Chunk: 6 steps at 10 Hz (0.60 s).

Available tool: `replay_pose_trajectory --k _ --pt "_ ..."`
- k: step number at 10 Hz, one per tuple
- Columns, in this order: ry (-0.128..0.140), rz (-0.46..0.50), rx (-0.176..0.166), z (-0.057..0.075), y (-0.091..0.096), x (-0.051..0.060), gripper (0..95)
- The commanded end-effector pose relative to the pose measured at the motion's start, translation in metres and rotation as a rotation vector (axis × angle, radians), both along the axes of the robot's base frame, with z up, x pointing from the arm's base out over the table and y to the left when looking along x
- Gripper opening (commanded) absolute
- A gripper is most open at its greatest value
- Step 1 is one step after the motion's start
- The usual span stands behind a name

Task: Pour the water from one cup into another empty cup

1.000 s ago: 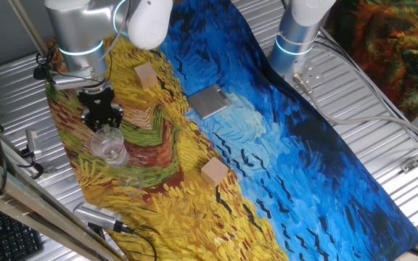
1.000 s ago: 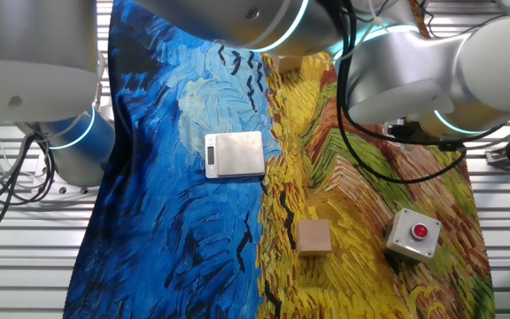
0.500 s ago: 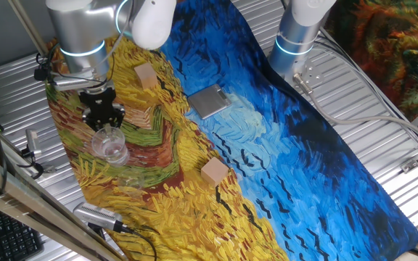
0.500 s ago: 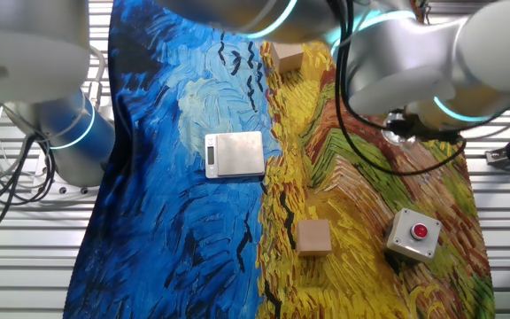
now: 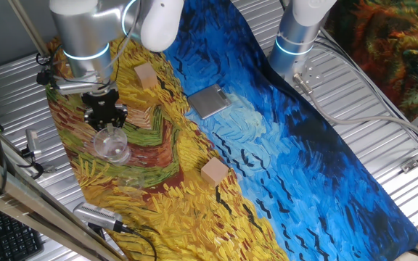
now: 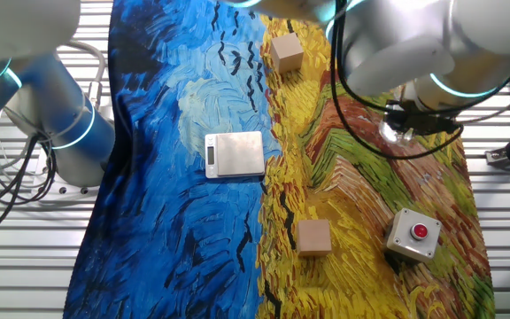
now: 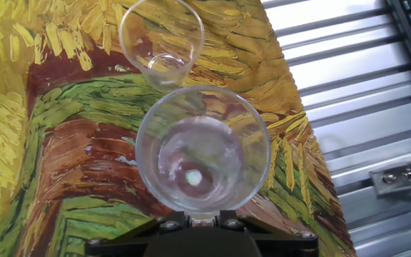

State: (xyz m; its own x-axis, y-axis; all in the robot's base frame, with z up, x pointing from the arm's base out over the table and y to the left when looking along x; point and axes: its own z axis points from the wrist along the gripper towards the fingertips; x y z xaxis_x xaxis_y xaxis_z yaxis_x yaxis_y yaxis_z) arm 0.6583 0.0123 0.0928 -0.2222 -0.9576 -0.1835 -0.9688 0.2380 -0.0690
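Count: two clear cups, one nearer the camera [image 7: 203, 151] and one beyond it [image 7: 161, 41] in the hand view. Two wooden blocks, one [image 6: 286, 52] above the scale [image 6: 235, 154] and one [image 6: 313, 237] below it in the other fixed view. One scale; one red button box [image 6: 413, 235] right of the lower block.

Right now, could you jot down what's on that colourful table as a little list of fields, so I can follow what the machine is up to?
Held cup: clear cup gripped at its rim by the end effector
Contents: appears to hold water
Second cup: clear cup on the cloth, just beyond the held one
Wooden blocks: one, another
Scale: small silver scale
Button: red button box
Cloth: painted tablecloth
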Motion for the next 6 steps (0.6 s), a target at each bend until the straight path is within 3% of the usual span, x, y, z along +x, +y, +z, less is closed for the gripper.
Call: replay_pose_trajectory --k 1,6 --pt "0.006 -0.006 -0.014 0.0015 0.0009 -0.0005 0.0" --pt "0.031 -0.025 -0.057 0.0079 0.0062 -0.006 0.0"
